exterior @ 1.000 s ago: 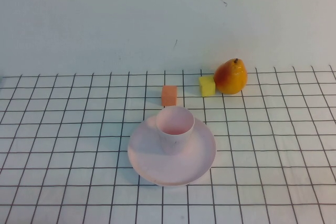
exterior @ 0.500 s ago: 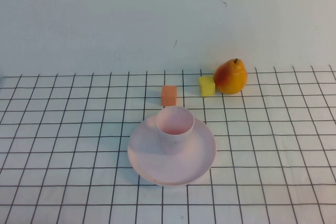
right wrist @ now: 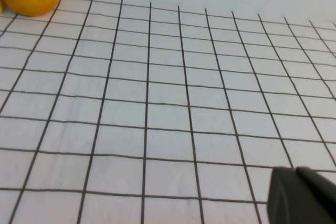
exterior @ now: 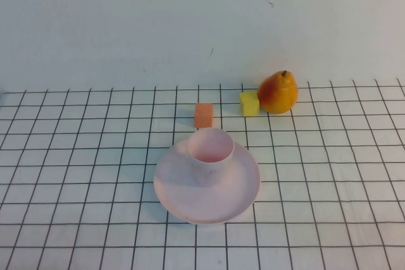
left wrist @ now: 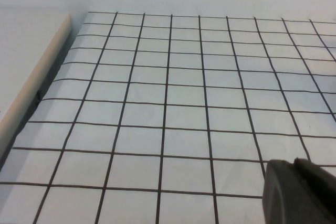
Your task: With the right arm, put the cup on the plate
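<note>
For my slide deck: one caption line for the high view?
Cup upright on plate; orange cube, yellow cube, pear behind; both grippers outside view.

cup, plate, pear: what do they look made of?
Cup: looks like matte plastic, pale pink with thin even walls and no glaze shine. It stands upright on the plate.
Plate: probably the same matte plastic, with the same tone and a soft rim; ceramic can't be ruled out.
Pear: glossy orange-yellow skin with a sharp highlight. It could be a plastic replica or real fruit.
</note>
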